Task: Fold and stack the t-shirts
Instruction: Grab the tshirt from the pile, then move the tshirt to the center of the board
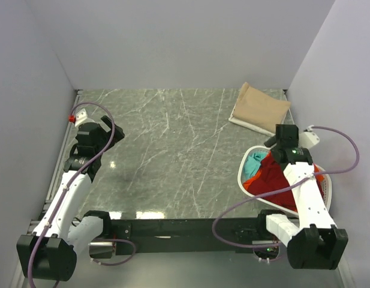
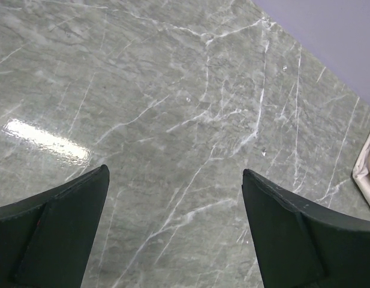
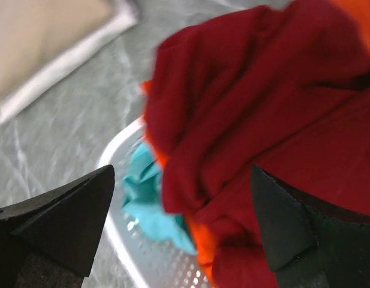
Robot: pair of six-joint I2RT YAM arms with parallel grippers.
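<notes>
Top external view: two arms, one at each lower corner; neither holds anything.
Left gripper (image 2: 176, 174): jaws apart over bare marble table (image 2: 173, 90), left of frame; probably parked clear of the folding area.
Right gripper (image 3: 182, 169): jaws apart, poised over the basket's contents, apparently to pick the top shirt.
Laundry basket (image 1: 243, 168): one, white, lower right.
Unfolded t-shirts: three, in the basket; dark red t-shirt (image 3: 262, 90) uppermost, orange-red t-shirt (image 3: 205, 240) and teal t-shirt (image 3: 152, 198) beneath.
Tan t-shirt (image 1: 262, 108): one, folded flat, upper right; likely the stack base.
</notes>
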